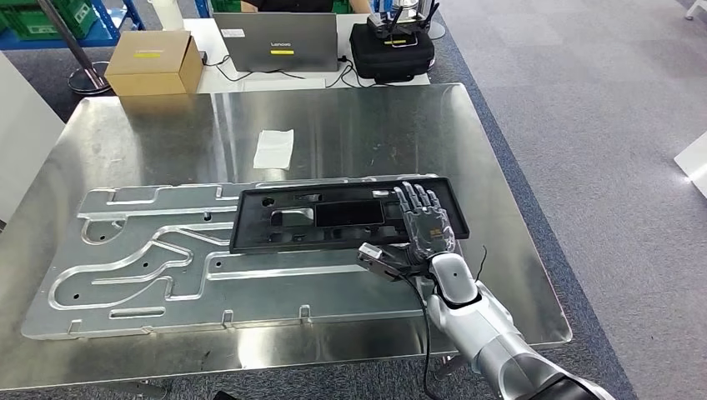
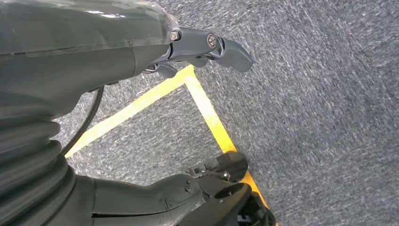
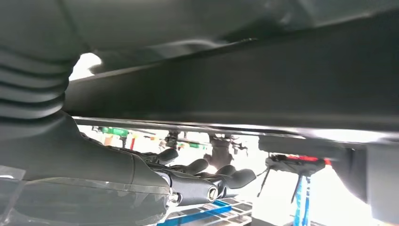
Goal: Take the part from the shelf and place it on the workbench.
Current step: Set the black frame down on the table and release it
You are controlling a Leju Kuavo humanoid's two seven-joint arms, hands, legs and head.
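Closest to me, my right hand [image 1: 423,223] is held over the near right end of the black part [image 1: 333,217], fingers stretched out above its top face, grasping nothing. The part rests flat on the grooved metal plate [image 1: 150,267] covering the workbench [image 1: 517,275]. Beyond the part lies a white slip [image 1: 273,148]. My left hand [image 2: 207,47] hangs over grey carpet [image 2: 320,94] with yellow tape [image 2: 207,108], fingers loosely curled, holding nothing.

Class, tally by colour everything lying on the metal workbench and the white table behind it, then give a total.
Black: 3, part, bag, router
Silver: 2, plate, laptop
White: 1, paper
Brown: 1, box
Total: at least 7
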